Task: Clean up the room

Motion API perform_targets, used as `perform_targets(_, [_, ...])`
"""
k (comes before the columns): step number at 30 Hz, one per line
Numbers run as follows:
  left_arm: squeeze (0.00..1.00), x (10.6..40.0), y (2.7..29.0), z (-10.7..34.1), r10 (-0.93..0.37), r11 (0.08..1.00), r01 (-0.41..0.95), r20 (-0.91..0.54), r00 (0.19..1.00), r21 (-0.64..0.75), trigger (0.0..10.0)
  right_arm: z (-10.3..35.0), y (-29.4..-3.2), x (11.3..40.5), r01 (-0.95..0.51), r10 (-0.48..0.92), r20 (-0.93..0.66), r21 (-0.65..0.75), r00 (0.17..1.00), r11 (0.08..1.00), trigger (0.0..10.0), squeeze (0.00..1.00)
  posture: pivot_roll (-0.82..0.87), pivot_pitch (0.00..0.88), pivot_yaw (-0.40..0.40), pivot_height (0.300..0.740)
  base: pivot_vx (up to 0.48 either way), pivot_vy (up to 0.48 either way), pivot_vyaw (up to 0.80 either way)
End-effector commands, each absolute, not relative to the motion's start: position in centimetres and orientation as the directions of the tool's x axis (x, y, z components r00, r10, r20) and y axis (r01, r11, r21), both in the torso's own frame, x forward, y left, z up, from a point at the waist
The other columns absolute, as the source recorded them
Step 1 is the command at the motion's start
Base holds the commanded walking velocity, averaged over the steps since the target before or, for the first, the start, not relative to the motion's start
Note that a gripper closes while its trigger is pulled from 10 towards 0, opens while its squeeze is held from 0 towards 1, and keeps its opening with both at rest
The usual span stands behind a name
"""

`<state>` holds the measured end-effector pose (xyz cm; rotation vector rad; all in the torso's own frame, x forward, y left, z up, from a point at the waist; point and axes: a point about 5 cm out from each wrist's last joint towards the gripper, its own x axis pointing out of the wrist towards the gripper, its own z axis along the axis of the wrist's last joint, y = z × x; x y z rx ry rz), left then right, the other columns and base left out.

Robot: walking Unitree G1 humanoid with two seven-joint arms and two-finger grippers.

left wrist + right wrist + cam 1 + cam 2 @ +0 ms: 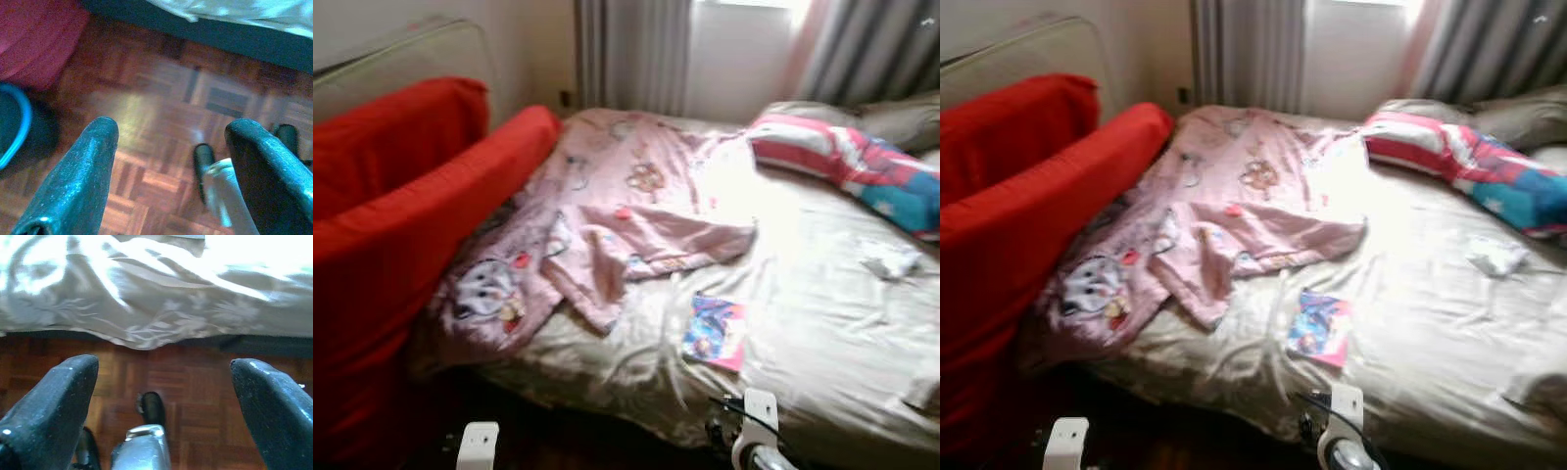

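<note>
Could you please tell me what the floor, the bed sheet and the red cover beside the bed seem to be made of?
Floor: apparently wood parquet, reddish-brown blocks in a square pattern with a soft sheen.
Bed sheet: probably a smooth, slightly glossy beige fabric; it wrinkles finely and catches the window light.
Red cover: likely a matte woven cloth, draped in soft folds.

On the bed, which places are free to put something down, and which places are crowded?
Free: the bare sheet between the small book and the crumpled white item; also the bright patch between the pink blanket and the striped pillow. Crowded: the bed's left half under the blanket, against the red sofa.
</note>
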<state>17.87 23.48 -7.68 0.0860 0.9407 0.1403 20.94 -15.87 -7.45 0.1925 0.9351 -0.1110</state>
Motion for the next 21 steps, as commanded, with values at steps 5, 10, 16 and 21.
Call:
perform_targets(5, [0.00, 17.76, 23.23, -7.81, 0.148, 0.989, -0.067, -0.806, 0.573, 0.133, 10.0, -7.29, -15.85, 21.22, 0.178, -0.008, -0.801, 0.123, 0.598, 0.976, 10.0, 0.00, 0.06, 0.000, -0.013, 0.740, 0.000, 0.000, -0.72])
perform_targets(10, [0.00, 17.75, 23.26, -7.82, 0.148, 0.989, -0.066, -0.808, 0.571, 0.134, 10.0, -7.13, -15.85, 21.41, 0.182, -0.014, -0.784, 0.127, 0.621, 0.975, 10.0, 0.00, 0.05, 0.000, -0.010, 0.740, 0.000, 0.000, -0.71])
perform_targets(16, [0.00, 17.76, 23.23, -7.82, 0.144, 0.989, -0.059, -0.808, 0.571, 0.134, 10.0, -7.04, -16.03, 21.51, 0.181, -0.040, -0.774, 0.098, 0.632, 0.979, 10.0, 0.00, 0.04, 0.000, -0.009, 0.740, 0.000, 0.000, 0.00])
perform_targets(21, [0.00, 17.64, 23.18, -7.88, 0.144, 0.989, -0.057, -0.810, 0.569, 0.135, 10.0, -7.11, -16.27, 21.37, 0.174, -0.066, -0.779, 0.057, 0.624, 0.983, 10.0, 0.00, 0.03, 0.000, -0.012, 0.740, 0.000, 0.000, 0.00])
